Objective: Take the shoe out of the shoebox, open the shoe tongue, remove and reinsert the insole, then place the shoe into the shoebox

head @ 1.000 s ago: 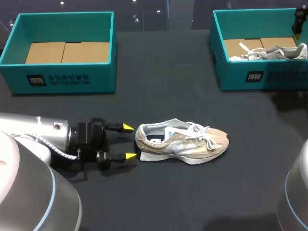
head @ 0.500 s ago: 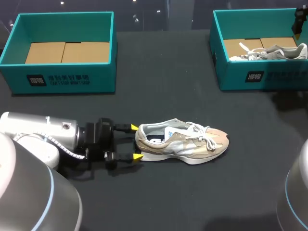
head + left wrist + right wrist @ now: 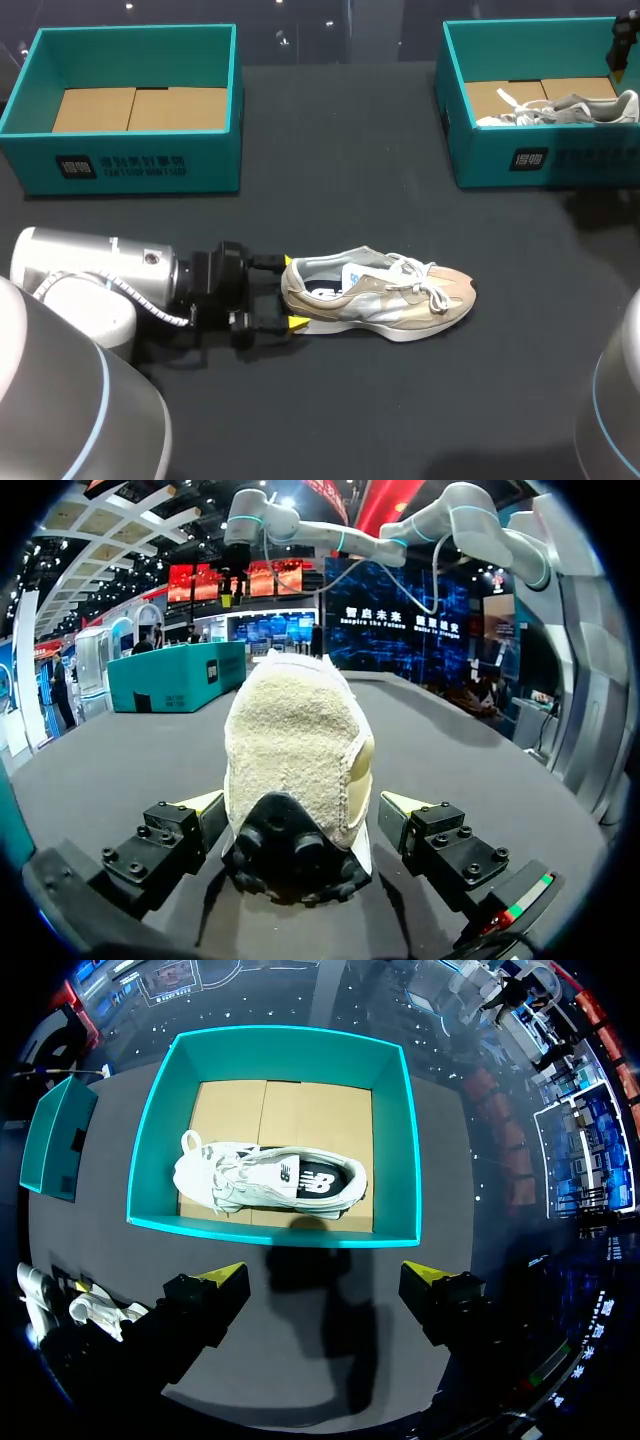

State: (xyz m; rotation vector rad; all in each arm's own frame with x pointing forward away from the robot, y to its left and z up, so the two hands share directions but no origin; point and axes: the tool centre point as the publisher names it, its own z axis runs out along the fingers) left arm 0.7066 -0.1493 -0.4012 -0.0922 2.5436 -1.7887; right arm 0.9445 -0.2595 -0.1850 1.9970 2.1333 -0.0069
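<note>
Head view: tan shoe (image 3: 375, 295) mid-counter (image 3: 350, 400), toe to 3 o'clock, heel between left fingers (image 3: 203, 802), released, straddling it. Right fingers (image 3: 225, 1278) released above 2 o'clock box (image 3: 540, 160) holding white shoe (image 3: 570, 108). 10 o'clock box (image 3: 130, 165): cardboard (image 3: 140, 108) liner.

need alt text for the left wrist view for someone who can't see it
The heel of a beige shoe sits between the yellow tips of the open left pincer, on a dark table. A teal shoebox stands farther back, off to one side.

Shoe (image 3: 295, 750) heel looks fuzzy cloth; table (image 3: 330, 400) matt black; left arm (image 3: 85, 272) smooth metal.
</note>
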